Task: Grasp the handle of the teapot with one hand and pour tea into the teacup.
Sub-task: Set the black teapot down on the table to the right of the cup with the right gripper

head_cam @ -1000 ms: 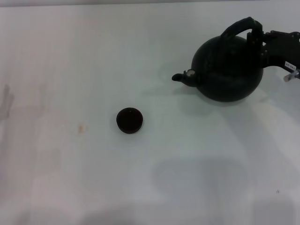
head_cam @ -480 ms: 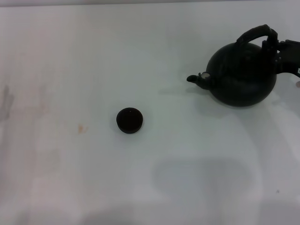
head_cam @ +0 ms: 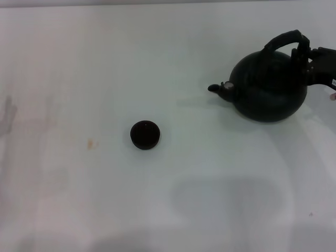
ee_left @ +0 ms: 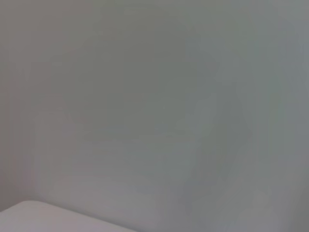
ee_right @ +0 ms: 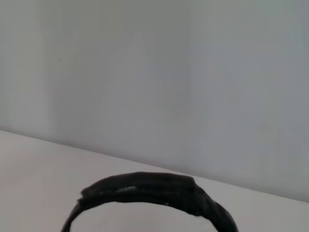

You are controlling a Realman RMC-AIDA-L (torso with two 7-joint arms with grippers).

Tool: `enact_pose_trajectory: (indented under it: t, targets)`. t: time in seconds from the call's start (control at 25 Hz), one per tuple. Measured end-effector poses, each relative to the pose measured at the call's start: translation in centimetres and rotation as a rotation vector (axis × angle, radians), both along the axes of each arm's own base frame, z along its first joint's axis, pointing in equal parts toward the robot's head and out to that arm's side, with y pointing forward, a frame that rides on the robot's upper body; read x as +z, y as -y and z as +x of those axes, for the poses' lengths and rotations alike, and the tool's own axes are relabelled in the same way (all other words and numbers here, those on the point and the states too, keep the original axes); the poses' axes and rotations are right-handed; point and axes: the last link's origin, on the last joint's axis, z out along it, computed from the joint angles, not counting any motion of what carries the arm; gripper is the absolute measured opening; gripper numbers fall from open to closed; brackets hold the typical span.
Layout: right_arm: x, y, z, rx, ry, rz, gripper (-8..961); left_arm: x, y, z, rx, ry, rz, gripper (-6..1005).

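Note:
The matte black teapot [head_cam: 270,89] is at the right of the white table [head_cam: 105,63], its black-tipped spout [head_cam: 218,89] pointing left toward the teacup. The arched dark handle [head_cam: 283,39] curves over its top. My right gripper [head_cam: 303,52] comes in from the right edge and is shut on the handle's right end. The right wrist view shows only the handle's arch [ee_right: 149,191]. The small dark teacup [head_cam: 145,134] stands upright near the table's middle, well left of the spout and nearer to me. My left gripper is out of view.
A small brownish stain [head_cam: 92,142] marks the table left of the cup. The left wrist view shows only a blank grey wall and a corner of the table [ee_left: 29,217].
The teapot and my right gripper moved to the right, away from the cup, over the last second. In the last half second they barely shifted. The cup has not moved.

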Motion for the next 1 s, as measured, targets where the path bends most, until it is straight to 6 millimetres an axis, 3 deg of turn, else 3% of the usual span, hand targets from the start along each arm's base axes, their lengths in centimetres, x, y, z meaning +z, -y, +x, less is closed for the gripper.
enact_pose_trajectory:
  t: [0.28, 0.84, 1.0]
  targets:
    - [-0.1, 0.1, 0.2, -0.005, 0.0, -0.002, 143, 0.1, 0.0, 0.0, 0.0, -0.001, 0.003, 861]
    - [0.3, 0.4, 0.2, -0.007, -0.01, 0.012, 761, 0.2, 0.0, -0.1, 0.003, -0.005, 0.005, 861]
    - [0.9, 0.6, -0.1, 0.021, -0.045, 0.008, 811, 0.2, 0.0, -0.1, 0.004, -0.005, 0.005, 861]
